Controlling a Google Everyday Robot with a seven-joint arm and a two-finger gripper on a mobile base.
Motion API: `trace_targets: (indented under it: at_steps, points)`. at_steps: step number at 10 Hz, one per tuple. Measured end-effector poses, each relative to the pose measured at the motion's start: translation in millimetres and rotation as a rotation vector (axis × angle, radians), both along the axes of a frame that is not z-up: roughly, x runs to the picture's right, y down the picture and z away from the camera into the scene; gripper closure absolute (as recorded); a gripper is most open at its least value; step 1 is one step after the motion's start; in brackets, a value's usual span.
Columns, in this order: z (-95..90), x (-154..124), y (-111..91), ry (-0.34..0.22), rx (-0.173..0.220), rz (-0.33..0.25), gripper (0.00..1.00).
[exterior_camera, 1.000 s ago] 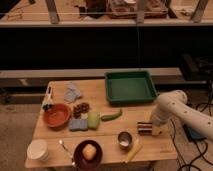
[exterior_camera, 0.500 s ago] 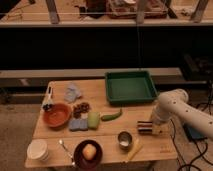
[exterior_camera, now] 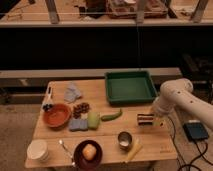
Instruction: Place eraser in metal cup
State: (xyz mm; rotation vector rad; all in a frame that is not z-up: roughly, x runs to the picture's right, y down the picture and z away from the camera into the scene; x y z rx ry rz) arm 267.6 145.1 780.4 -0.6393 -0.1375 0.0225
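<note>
**A:** Where is the tool?

**B:** The tool is raised at the 3 o'clock edge of the counter. It is pressed together, right at the eraser's right end. It pinches the eraser.

**A:** And the eraser?

**B:** The eraser is above the counter, at 5 o'clock from the green tray. The metal cup stands upright at 7 o'clock from the eraser, near it but apart.
</note>
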Motion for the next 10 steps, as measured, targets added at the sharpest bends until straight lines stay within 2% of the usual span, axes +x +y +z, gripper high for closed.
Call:
trace_targets:
  at_steps: [3,4,8,10]
  points:
    - [-13.5,-9.6,-18.7,-0.047,-0.012,-0.027,1.0]
    - [-19.6,-15.9,-22.4,-0.072,-0.019,-0.053,1.0]
    - [-43.1,-38.9,-25.1,-0.138,-0.029,-0.131,1.0]
    - [-66.9,-62.9,-23.5,-0.201,-0.024,-0.199,1.0]
